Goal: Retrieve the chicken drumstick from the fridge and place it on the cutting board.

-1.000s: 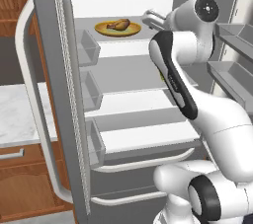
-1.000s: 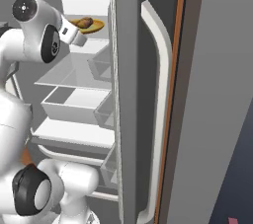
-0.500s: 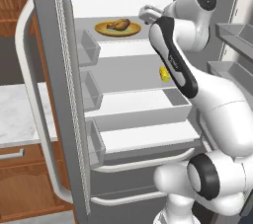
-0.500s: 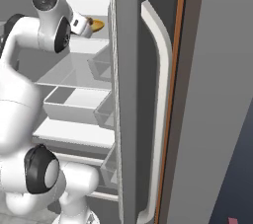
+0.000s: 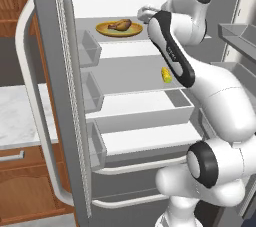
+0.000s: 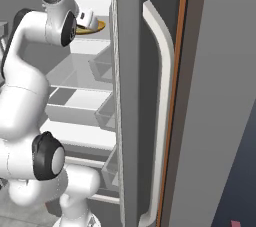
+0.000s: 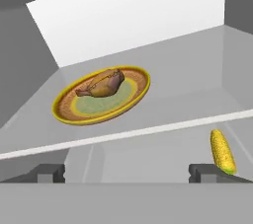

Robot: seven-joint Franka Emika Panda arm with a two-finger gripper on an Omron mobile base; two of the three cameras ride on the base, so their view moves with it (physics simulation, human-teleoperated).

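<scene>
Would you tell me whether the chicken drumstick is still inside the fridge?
Inside: the chicken drumstick lies on the yellow plate on the fridge shelf.

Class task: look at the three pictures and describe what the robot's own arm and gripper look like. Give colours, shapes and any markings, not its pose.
The arm is glossy white, built of rounded, bulging segments joined by round black joint caps, with a black band along one link. No cables show, but the band has small white lettering. The gripper has two small, blocky dark grey finger tips.
</scene>
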